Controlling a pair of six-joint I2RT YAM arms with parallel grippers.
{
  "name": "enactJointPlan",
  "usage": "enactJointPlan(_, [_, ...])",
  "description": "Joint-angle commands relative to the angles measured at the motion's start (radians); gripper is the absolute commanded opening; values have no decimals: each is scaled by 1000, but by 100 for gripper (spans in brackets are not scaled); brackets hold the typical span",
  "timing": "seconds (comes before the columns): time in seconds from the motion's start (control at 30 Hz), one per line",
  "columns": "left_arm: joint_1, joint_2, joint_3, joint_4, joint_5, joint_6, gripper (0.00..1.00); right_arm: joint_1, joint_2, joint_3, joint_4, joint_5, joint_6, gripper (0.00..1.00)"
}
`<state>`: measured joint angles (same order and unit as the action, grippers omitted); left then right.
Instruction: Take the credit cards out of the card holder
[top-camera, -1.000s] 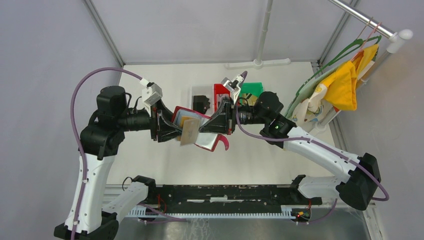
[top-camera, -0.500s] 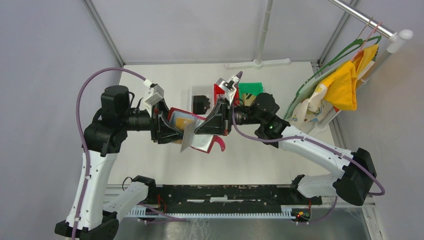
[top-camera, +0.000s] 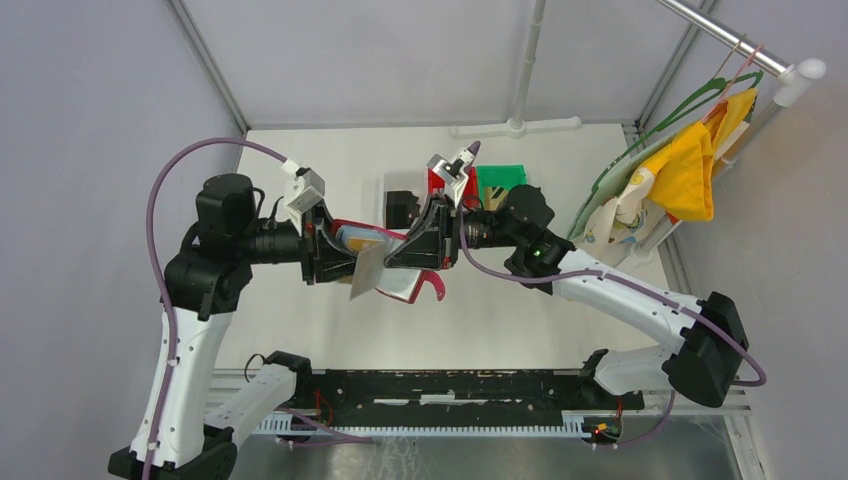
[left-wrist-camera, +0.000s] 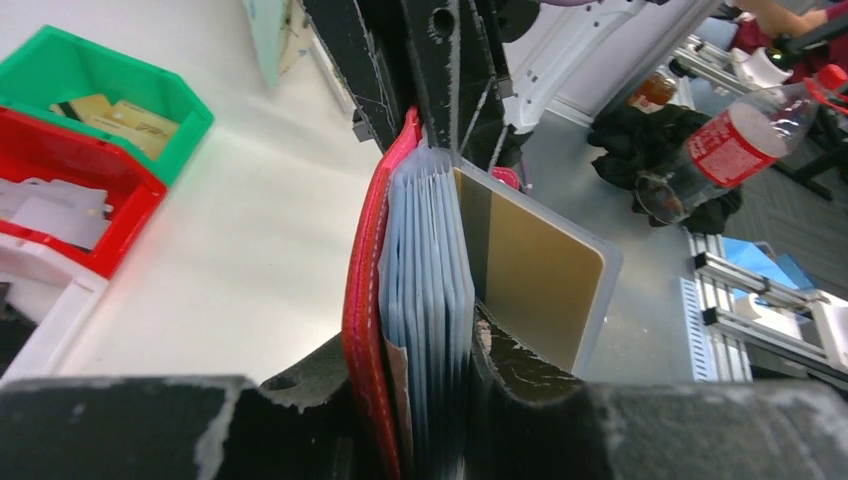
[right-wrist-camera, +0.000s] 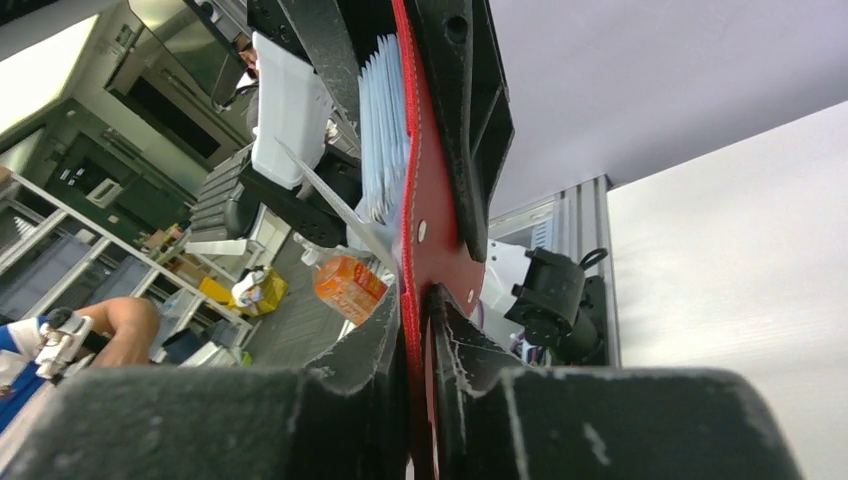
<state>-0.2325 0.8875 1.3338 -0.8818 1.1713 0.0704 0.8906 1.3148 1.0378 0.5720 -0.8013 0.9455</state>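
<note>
The dark red card holder (top-camera: 392, 262) hangs open above the table between both grippers. My left gripper (top-camera: 338, 262) is shut on one red cover (left-wrist-camera: 365, 300) together with the pack of pale blue sleeves (left-wrist-camera: 428, 270). My right gripper (top-camera: 412, 252) is shut on the other red cover (right-wrist-camera: 428, 210). A tan credit card (top-camera: 366, 271) sticks out downward from the holder's middle, tilted. In the left wrist view this gold card (left-wrist-camera: 530, 270) lies in a clear sleeve just outside my right-hand finger (left-wrist-camera: 520, 372). Other cards are hidden in the sleeves.
Behind the holder stand a red bin (top-camera: 440, 180) and a green bin (top-camera: 502, 178); the green bin (left-wrist-camera: 100, 85) holds tan cards. A small black object (top-camera: 400, 208) sits next to them. Hangers with a yellow cloth (top-camera: 690, 165) stand at the right edge.
My right gripper and the holder have drifted slightly left. The hanging card has swung left and lower. My left jaws have closed tighter on the cover and sleeves.
</note>
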Motion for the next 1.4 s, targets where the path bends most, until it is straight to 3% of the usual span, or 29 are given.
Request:
enactJointPlan(0.0, [-2, -15, 20, 59, -102, -26, 16, 8, -16, 105, -74, 31, -93, 27])
enactJointPlan(0.17, [-1, -23, 47, 51, -318, 72, 8, 7, -60, 119, -274, 135, -255, 66])
enactJointPlan(0.27, [-3, -45, 48, 49, -389, 149, 6, 7, -81, 109, -287, 164, -278, 73])
enactJointPlan(0.4, [-2, -52, 52, 32, -364, 169, 6, 7, -75, 111, -290, 165, -278, 75])
enactJointPlan(0.63, [-3, -53, 72, 7, -271, 148, 6, 7, -69, 105, -263, 147, -255, 66])
enactJointPlan(0.87, [-2, -37, 101, -2, -166, 98, 6, 6, -72, 106, -271, 136, -257, 39])
enactJointPlan(1.07, [-2, -17, 127, 26, -81, 28, 10, 4, -83, 98, -275, 114, -255, 4])
enactJointPlan(1.13, [-2, -8, 137, 23, -60, 28, 21, 0, -93, 102, -289, 101, -267, 0])
enactJointPlan(1.23, [-2, 6, 140, -4, -74, 37, 74, -2, -98, 124, -355, 75, -319, 0])
enactJointPlan(1.27, [-1, 11, 140, -9, -101, 30, 95, -4, -91, 162, -445, 74, -372, 0])
enactJointPlan(1.37, [-3, 38, 169, 38, -260, -40, 100, -4, -62, 268, -670, 82, -498, 0])
